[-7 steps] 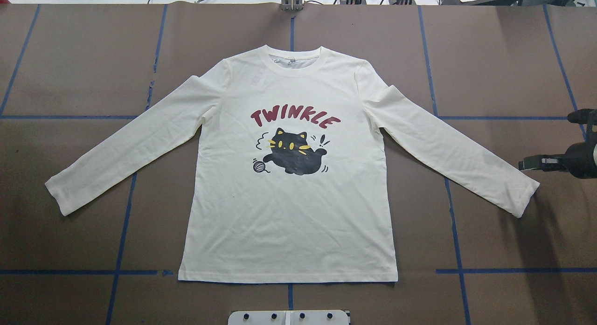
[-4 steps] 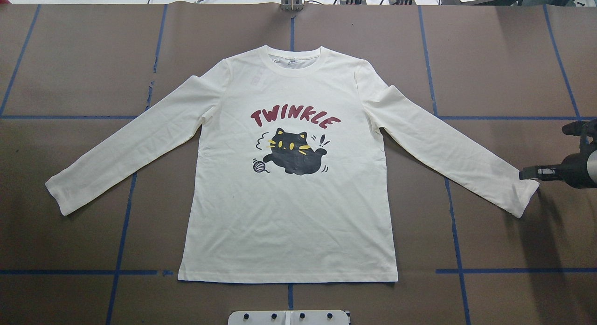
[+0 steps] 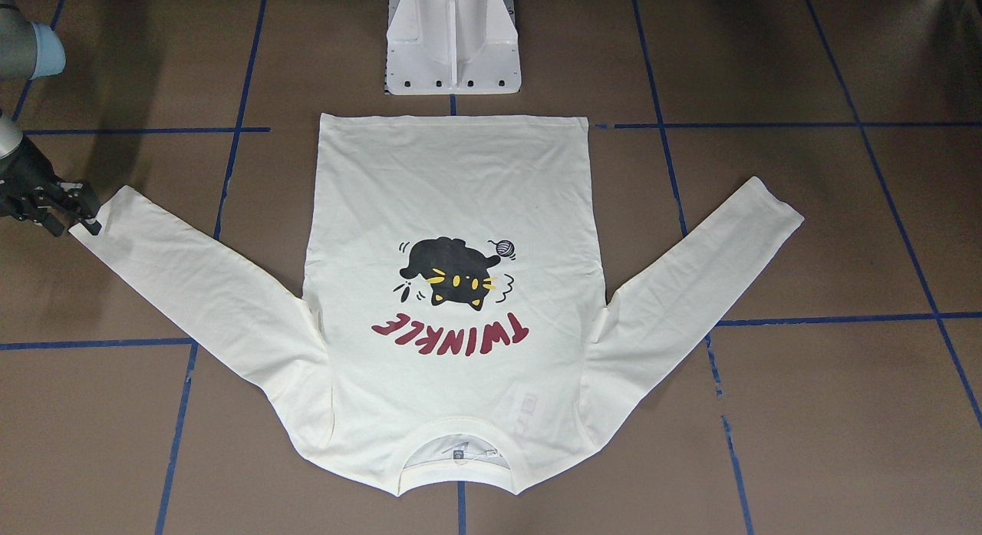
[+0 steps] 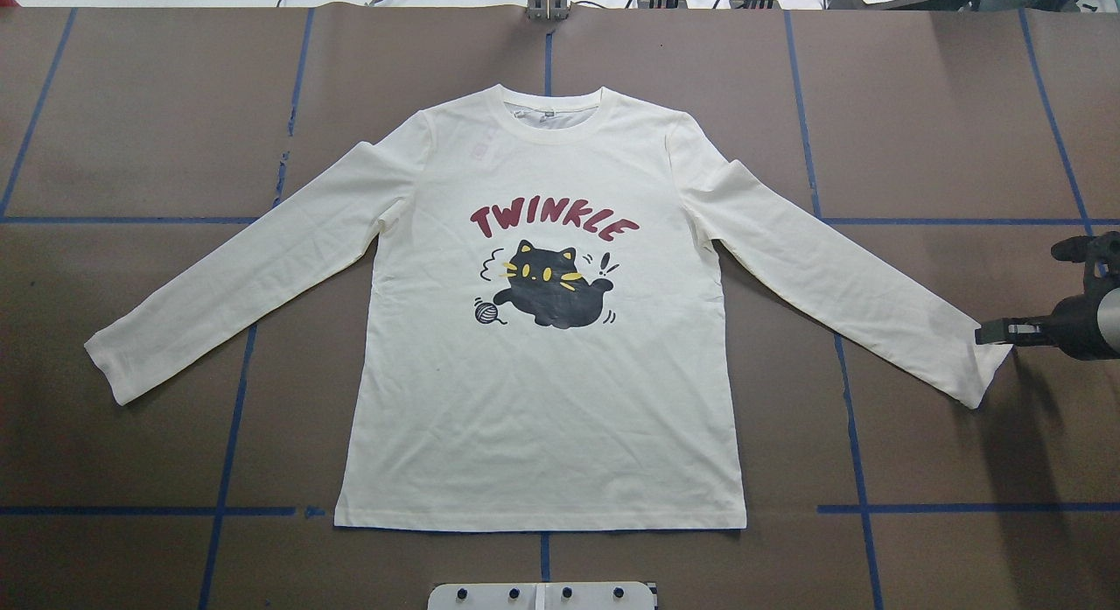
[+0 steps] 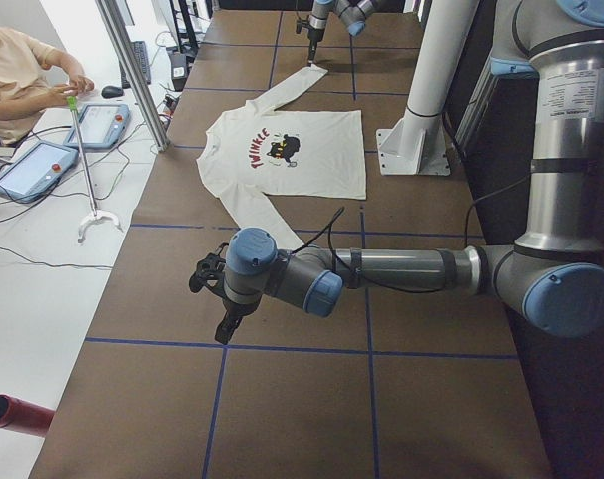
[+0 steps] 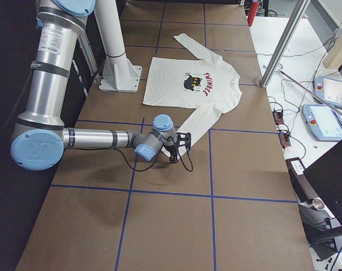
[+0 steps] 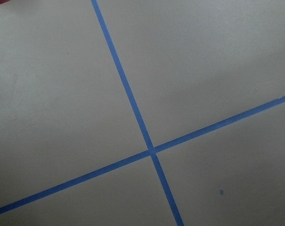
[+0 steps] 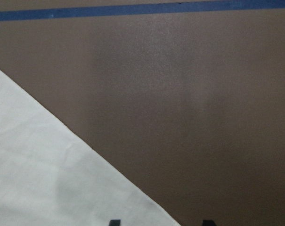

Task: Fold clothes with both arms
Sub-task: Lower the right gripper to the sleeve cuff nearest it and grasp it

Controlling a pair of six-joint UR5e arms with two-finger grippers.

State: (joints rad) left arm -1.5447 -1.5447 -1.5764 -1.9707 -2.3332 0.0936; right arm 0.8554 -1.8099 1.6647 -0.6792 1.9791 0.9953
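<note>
Cream long-sleeved T-shirt (image 4: 542,417) with a black cat print and red TWINKLE lettering lay flat and print-up on the brown paper-covered table (image 4: 157,137). Its collar was at 12 o'clock, its hem at 6, and its sleeves splayed toward 8 and 4 o'clock. It had not shifted in the last second.

What had changed was the black two-finger right gripper (image 4: 982,333). It had drifted a little toward 6 o'clock and arrived at the right sleeve cuff (image 4: 984,374), at the shirt's 4 o'clock. Its fingers were spread. In the wrist view one tip stood over the cloth's edge and the other over bare table, though whether they touched the fabric could not be told.

This looked like the end of the approach to a first sleeve grasp, with no fold made yet.

The black left gripper (image 5: 225,329) hung over bare table crossed by blue tape lines (image 7: 151,150), well apart from the left cuff (image 4: 105,369) at 8 o'clock. Whether it was spread or closed could not be told.

No basket, box or bin showed in any view, and the shirt rested directly on the table.
</note>
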